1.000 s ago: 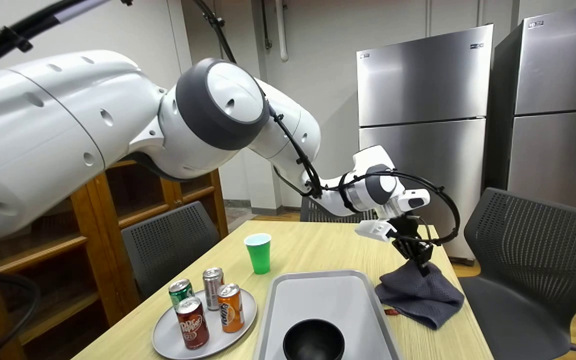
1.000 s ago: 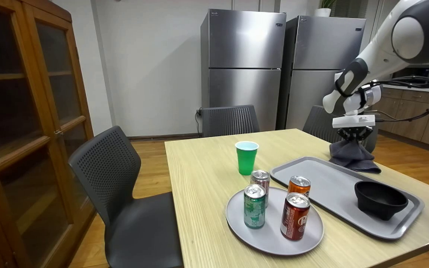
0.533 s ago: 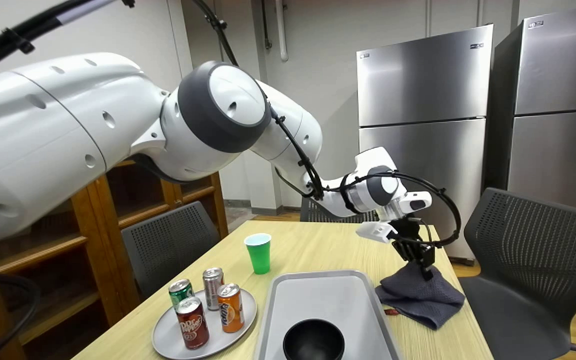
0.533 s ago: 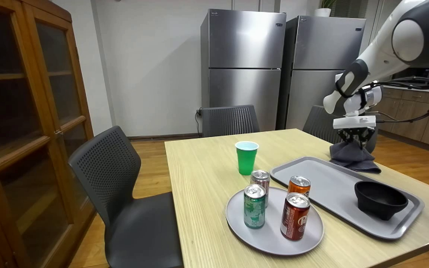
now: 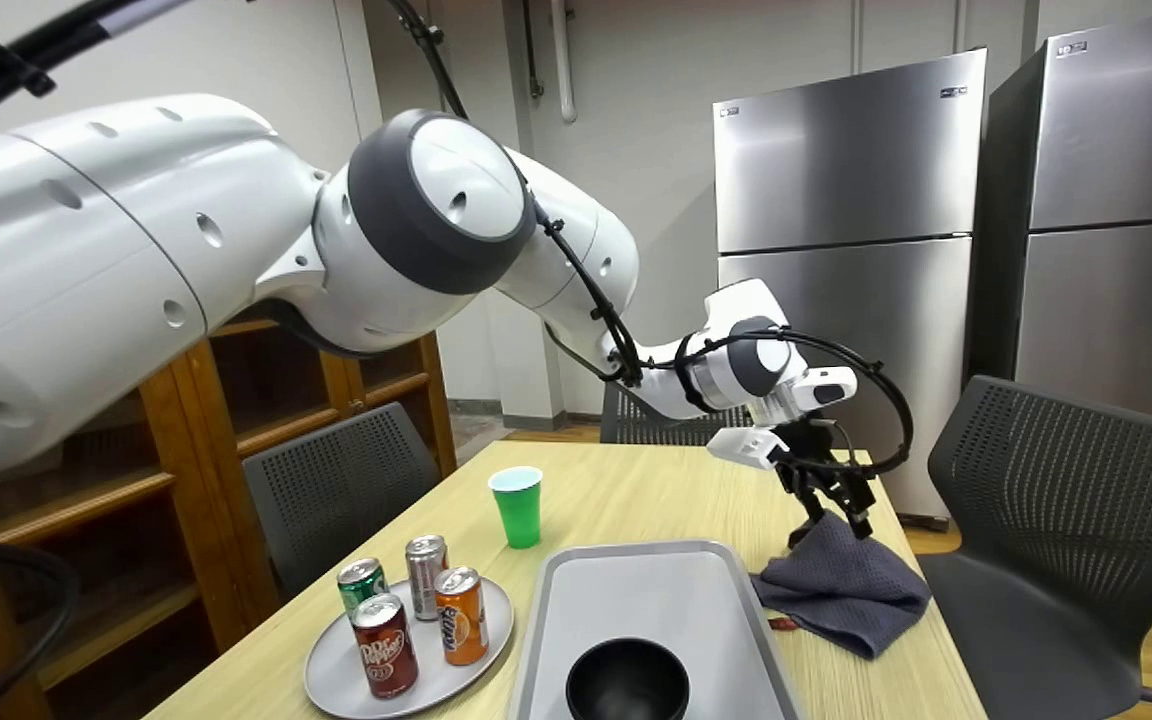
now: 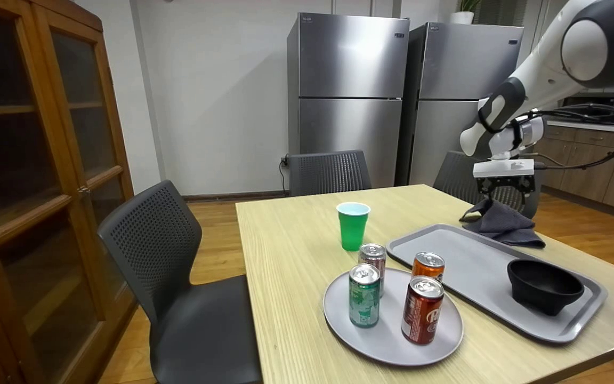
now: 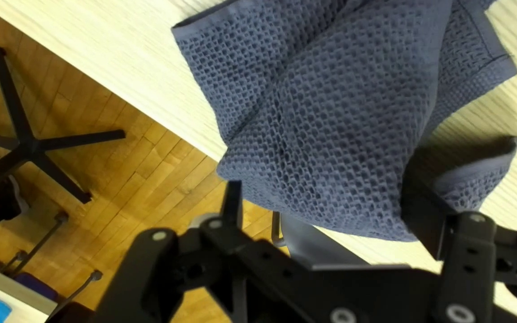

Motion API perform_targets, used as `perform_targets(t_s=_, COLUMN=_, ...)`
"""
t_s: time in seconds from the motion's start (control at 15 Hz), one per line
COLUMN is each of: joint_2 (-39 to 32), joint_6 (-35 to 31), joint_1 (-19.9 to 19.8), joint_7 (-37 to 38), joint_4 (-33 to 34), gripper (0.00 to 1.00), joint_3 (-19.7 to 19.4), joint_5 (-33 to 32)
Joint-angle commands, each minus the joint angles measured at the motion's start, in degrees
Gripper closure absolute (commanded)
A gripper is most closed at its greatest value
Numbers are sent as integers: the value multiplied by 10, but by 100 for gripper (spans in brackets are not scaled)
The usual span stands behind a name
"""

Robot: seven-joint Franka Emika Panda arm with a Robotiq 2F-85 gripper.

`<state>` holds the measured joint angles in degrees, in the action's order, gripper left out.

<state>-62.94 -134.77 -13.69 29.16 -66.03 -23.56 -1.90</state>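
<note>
- Noting gripper [image 7: 326, 197] spread wide astride grey cloth [image 7: 343, 112].
- Finding cloth near table [image 5: 936, 660] edge, just beside tray [image 5: 636, 600].
- Seeing chair [image 5: 1056, 560] just beyond that edge.

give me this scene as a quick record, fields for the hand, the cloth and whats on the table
hand: open, at the raised part of the cloth; contact unclear
cloth: dark gray-blue, rumpled, beside the tray
tray: gray, carries a black bowl
plate: gray, round
cans: four, upright on the plate
cup: green, upright
table: light wood
background: two steel refrigerators, gray chairs
</note>
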Motion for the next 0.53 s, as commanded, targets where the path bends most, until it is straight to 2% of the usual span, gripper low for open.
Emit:
perform_targets(t_s=0.0, joint_2=45, joint_6=-10, joint_1=10, joint_7=-7, joint_4=-51, gripper=0, joint_3=8, joint_5=7)
perform_targets(t_s=0.47, joint_2=141, joint_6=-61, joint_1=24, joint_7=-32, joint_4=-187, gripper=0, joint_3=38, joint_5=9)
